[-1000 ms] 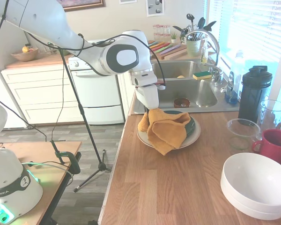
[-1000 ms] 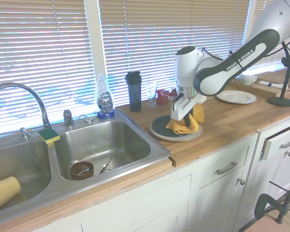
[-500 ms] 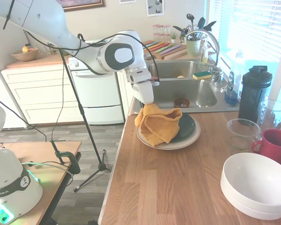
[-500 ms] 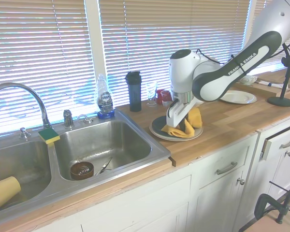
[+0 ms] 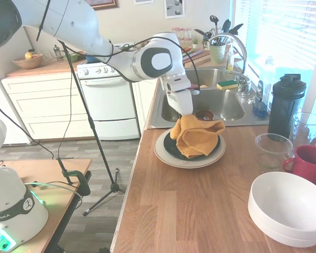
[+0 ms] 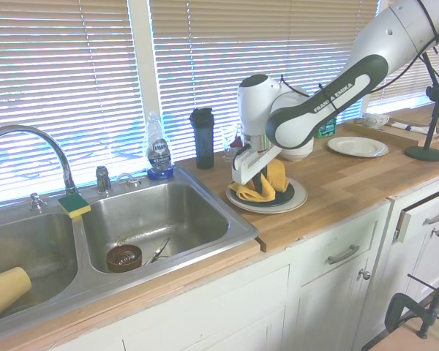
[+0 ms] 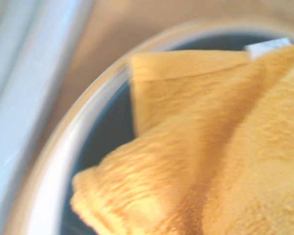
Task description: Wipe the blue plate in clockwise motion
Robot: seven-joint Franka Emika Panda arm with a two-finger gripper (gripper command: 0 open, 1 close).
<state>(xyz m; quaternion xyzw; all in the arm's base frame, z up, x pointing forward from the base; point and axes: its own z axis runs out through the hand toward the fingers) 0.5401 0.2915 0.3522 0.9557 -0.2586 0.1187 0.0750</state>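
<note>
Gripper (image 5: 185, 114) clamps a nubby mustard cloth (image 5: 197, 136) on the glossy blue plate (image 5: 171, 148); its white tag (image 7: 267, 46) appears unreadable.

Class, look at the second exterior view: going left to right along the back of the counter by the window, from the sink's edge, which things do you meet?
Green-and-yellow sponge → dish soap bottle → black shaker bottle → blue plate with the orange cloth on it → small white plate.

Red mug (image 5: 309, 162) just beside stacked white bowls (image 5: 287, 208); black shaker bottle (image 5: 286, 104) near sink (image 5: 221, 103); green-yellow sponge (image 6: 74, 205) on sink divider.
</note>
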